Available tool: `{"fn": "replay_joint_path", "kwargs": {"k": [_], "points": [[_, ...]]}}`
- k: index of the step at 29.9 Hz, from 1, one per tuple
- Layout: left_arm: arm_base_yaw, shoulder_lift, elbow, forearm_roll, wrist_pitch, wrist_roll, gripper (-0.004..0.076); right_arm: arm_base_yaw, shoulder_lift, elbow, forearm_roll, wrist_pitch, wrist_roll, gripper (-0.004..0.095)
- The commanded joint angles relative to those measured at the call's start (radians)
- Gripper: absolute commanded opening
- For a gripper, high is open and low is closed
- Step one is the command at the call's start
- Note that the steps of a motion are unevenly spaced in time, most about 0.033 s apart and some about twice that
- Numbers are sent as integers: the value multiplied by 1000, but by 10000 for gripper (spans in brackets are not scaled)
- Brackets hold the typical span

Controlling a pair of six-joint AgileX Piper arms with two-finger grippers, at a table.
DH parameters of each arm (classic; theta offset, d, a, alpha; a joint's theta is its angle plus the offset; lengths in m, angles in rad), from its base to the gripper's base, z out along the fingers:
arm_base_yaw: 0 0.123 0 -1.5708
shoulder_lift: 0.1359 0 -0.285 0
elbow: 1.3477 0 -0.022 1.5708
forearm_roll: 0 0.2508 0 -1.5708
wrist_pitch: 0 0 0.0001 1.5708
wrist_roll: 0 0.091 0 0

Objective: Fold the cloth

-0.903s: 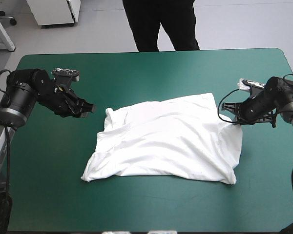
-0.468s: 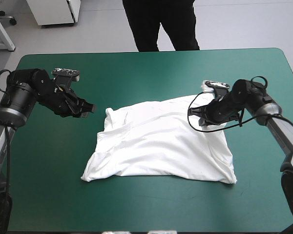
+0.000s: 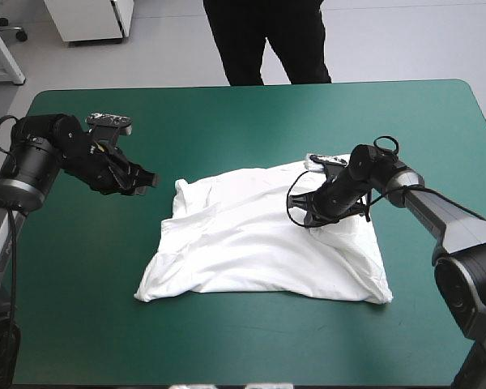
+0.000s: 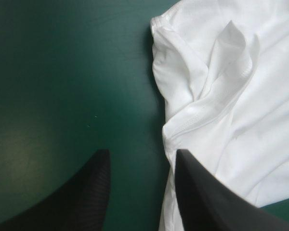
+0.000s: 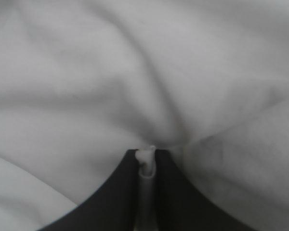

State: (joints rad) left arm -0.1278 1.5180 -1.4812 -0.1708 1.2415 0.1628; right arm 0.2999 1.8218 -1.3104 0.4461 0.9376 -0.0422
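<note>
The white T-shirt [image 3: 259, 239] lies partly folded at the table's middle, its right side doubled over toward the centre. My right gripper [image 3: 304, 212] hangs over the shirt's right part, shut on the T-shirt; in the right wrist view a thin fold of white cloth [image 5: 145, 166] is pinched between the black fingers, with the shirt filling everything ahead. My left gripper [image 3: 148, 179] hovers open over bare cover just left of the shirt's far left corner. In the left wrist view its fingers [image 4: 94, 192] stand apart, and the shirt's creased edge [image 4: 202, 96] lies beside and ahead of them.
The teal-green cover [image 3: 227, 121] shows bare all round the shirt, widest along the far side and at the left. Nothing else lies on the table.
My right gripper has travelled left from the shirt's right edge toward its middle, carrying the pinched edge and laying the right side over. The left arm has stayed still.
</note>
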Motion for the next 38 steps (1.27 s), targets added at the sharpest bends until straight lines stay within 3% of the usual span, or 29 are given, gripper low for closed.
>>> {"fn": "replay_joint_path", "kwargs": {"k": [1,4,6,10,18,24,33,38], "points": [[1,-41,-31,-23,45,-10,312,1,-49,-33,25,35,-24,289],[1,-41,-31,-25,45,-10,312,1,-51,-56,36,108,-42,518],[1,-43,-31,-25,45,-10,312,1,-74,-71,53,126,-66,586],[1,-57,-31,-25,47,-18,312,1,-181,-82,34,116,-53,581],[1,-118,-31,-28,47,-39,312,1,-377,-82,-232,216,83,581],[-4,-189,-23,-60,47,-45,312,1,-503,-80,-326,280,157,581],[-154,-302,194,16,45,-86,313,1,-606,-67,-414,309,235,581],[-204,-302,295,32,21,-91,419,1,-611,-58,-401,309,235,581]]}}
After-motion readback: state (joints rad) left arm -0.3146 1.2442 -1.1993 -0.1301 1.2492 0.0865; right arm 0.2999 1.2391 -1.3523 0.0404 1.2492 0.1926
